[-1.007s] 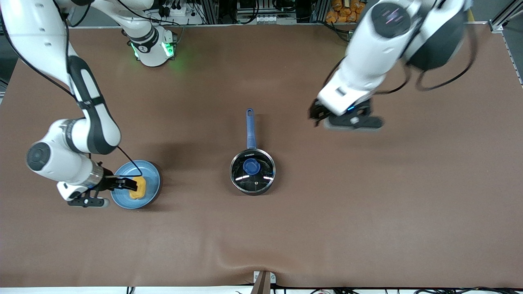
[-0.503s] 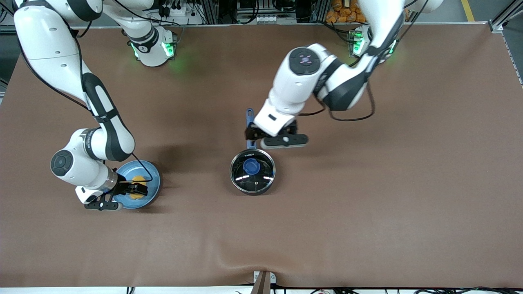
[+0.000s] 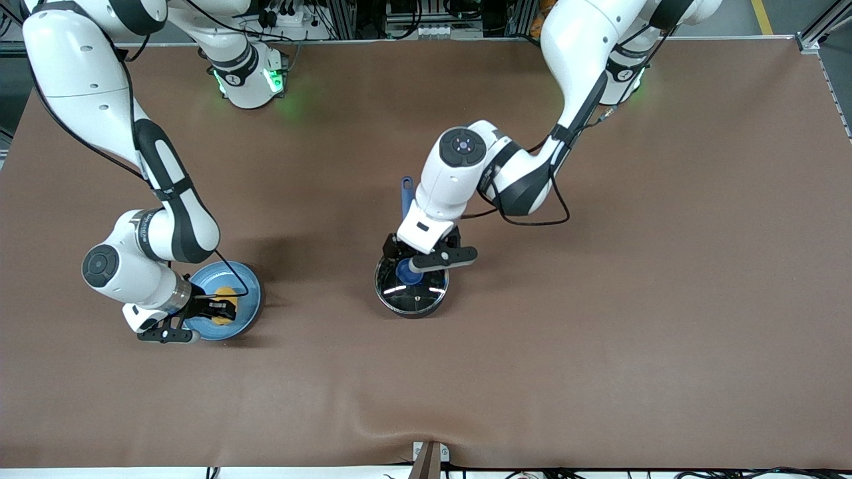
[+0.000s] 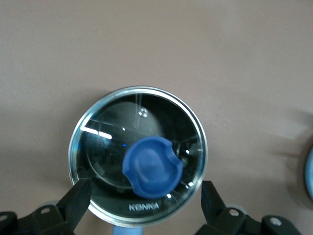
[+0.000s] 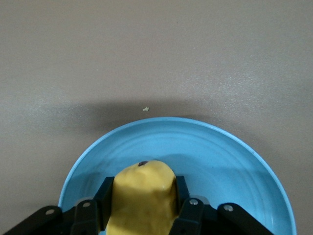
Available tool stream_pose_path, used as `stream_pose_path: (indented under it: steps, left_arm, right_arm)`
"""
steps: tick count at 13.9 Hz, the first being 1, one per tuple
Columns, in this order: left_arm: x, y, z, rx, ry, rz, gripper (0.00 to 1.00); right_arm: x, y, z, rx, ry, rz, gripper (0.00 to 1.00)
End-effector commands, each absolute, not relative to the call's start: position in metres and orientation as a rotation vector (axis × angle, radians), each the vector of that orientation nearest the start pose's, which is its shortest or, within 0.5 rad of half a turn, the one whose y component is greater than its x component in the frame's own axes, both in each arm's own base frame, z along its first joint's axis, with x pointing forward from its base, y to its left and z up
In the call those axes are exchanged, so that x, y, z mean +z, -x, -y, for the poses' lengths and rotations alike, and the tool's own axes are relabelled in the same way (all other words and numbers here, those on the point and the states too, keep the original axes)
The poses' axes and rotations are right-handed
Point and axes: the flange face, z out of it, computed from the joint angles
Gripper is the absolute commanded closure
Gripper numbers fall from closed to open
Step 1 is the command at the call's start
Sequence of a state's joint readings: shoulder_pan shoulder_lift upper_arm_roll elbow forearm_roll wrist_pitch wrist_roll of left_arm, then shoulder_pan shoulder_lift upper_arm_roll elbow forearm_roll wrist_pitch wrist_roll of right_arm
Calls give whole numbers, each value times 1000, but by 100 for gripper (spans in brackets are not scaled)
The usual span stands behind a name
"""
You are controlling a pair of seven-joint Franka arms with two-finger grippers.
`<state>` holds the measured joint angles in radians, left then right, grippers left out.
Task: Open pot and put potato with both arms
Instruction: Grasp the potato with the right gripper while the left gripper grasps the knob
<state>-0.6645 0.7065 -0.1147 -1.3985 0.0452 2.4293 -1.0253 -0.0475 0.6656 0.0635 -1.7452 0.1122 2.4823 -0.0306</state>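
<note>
The black pot (image 3: 416,301) stands mid-table with its glass lid (image 4: 105,147) on and its blue handle (image 3: 406,196) pointing toward the robots' bases. My left gripper (image 3: 401,264) hangs just over the lid's blue knob (image 4: 151,166). It is open, and its fingers (image 4: 76,200) stand wide apart above the lid. My right gripper (image 3: 223,308) is shut on the yellow potato (image 5: 142,200), low over the light-blue plate (image 3: 249,313). Its fingers (image 5: 105,196) press both sides of the potato.
The light-blue plate also shows in the right wrist view (image 5: 225,156), toward the right arm's end of the table. Brown table mat (image 3: 599,332) lies all round the pot and the plate. A small crumb (image 5: 145,108) lies beside the plate.
My left arm has swung in from its end of the table, passed over the pot's handle and come down over the lid. My right gripper came down over the plate and closed on the potato.
</note>
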Motion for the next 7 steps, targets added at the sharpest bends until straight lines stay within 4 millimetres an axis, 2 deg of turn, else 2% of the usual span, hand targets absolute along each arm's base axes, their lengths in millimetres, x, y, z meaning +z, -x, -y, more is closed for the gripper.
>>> stream_pose_path:
  steps: [1,2,4,5,7]
  left_arm:
    - [313,-555,531,-363,3381,420,0]
    - [302,-552,537,-364,3381,412,0]
    - [296,-550,539,-366,3372,401,0]
    - [295,-547,542,-365,3374,393,0]
    - [290,-556,537,-389,3356,395,0]
  right_arm:
    - [204,-676,-6,-118,3014,-88,92]
    - [209,-677,-8,-127,3012,-87,97]
    - [219,-677,-12,-83,3009,-76,100]
    - [238,-680,-12,-89,3007,-72,100]
    - [255,-681,-15,-76,3003,-84,100]
